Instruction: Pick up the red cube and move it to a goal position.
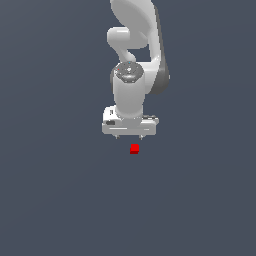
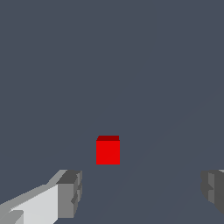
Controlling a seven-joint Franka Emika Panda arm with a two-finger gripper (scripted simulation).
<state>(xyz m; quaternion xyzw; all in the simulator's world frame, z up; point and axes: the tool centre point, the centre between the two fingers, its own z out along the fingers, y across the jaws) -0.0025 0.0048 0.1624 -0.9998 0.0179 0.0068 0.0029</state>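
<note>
1. I count one red cube [image 1: 134,148] and one end effector [image 1: 128,135] of mine.
2. My end effector is spread wide, far wider than the cube, and its fingers [image 2: 70,192] hold and touch nothing.
3. The red cube [image 2: 108,150] lies on the grey bench [image 1: 55,190] just ahead of my fingertips, clear of both, nearer the left one in the wrist view.
4. It turns one flat face squarely toward my wrist; as a cube it has no long axis.

Nothing but flat grey all round.
A plain slate-blue ground [image 1: 50,200] fills everything, evenly lit, unmarked.
</note>
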